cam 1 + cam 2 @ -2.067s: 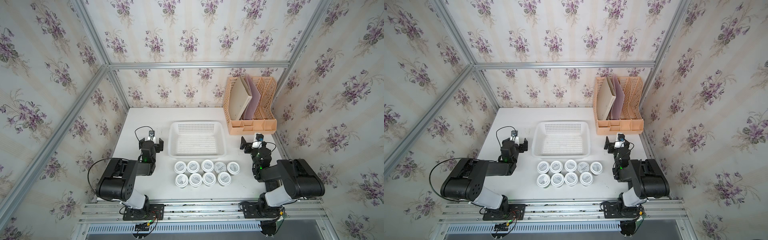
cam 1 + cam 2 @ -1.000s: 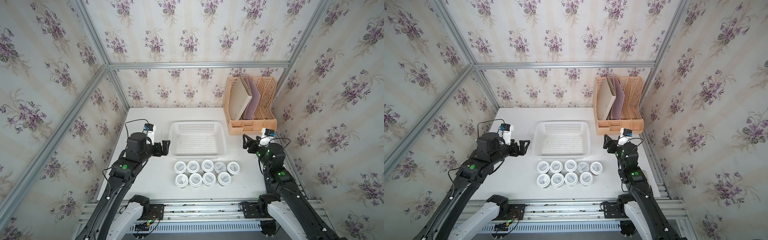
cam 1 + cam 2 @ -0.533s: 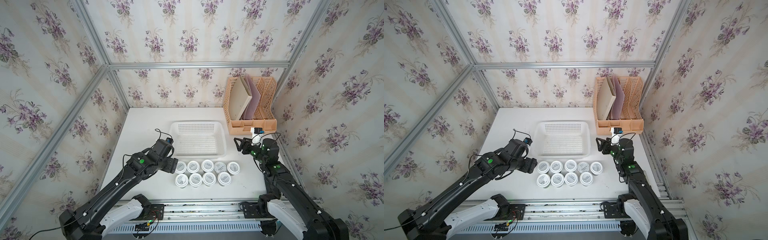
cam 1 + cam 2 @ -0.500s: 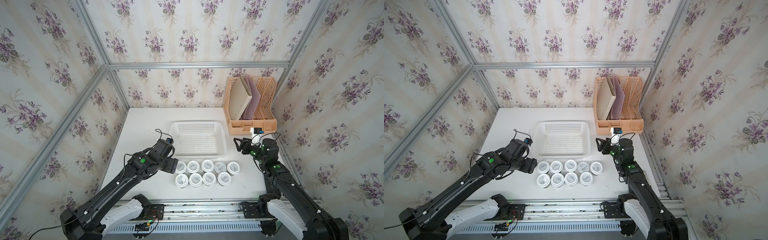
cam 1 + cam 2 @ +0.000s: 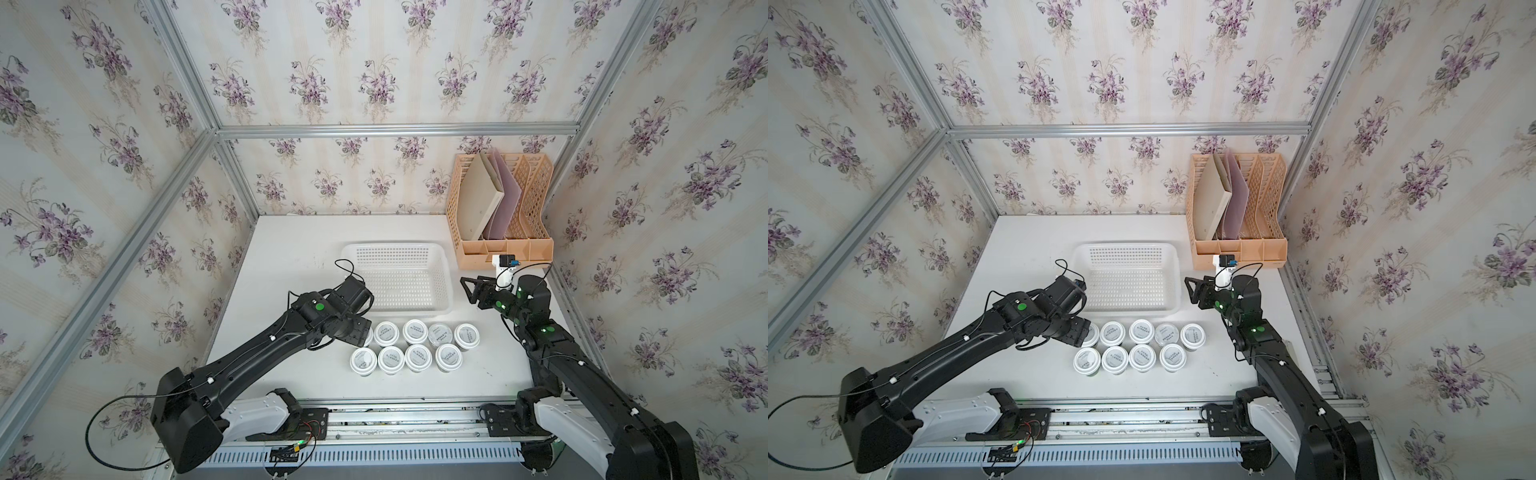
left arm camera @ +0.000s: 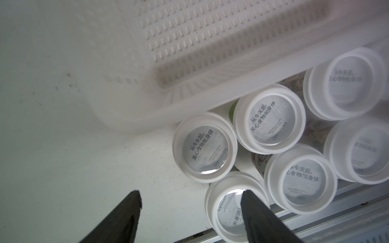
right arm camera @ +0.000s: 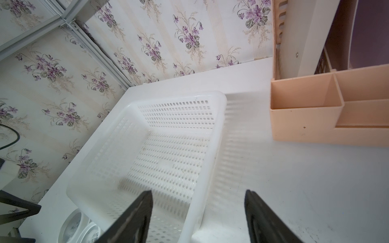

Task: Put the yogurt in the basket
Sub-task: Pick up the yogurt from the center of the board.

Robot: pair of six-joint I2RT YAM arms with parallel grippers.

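Several yogurt cups (image 5: 418, 358) (image 5: 1142, 357) with white lids stand in two rows on the table in front of the white perforated basket (image 5: 395, 248) (image 5: 1125, 246); no cup shows inside the basket. My left gripper (image 5: 361, 332) (image 5: 1086, 332) hangs low over the left end of the rows. In the left wrist view it (image 6: 190, 192) is open over bare table, one finger (image 6: 259, 214) lying across the lid of the front-left cup (image 6: 227, 210). My right gripper (image 5: 467, 289) (image 7: 199, 192) is open in the air over the basket's right rim (image 7: 219, 147).
A peach file rack (image 5: 498, 208) holding folders stands at the back right, close behind my right arm. Wallpapered walls enclose the white table (image 5: 291, 257) on three sides. A metal rail (image 5: 395, 415) runs along the front edge, just before the cups.
My left arm has swung from beside the basket's left side down to the left end of the cup rows, its jaws narrowing. My right gripper has shifted slightly left toward the basket.
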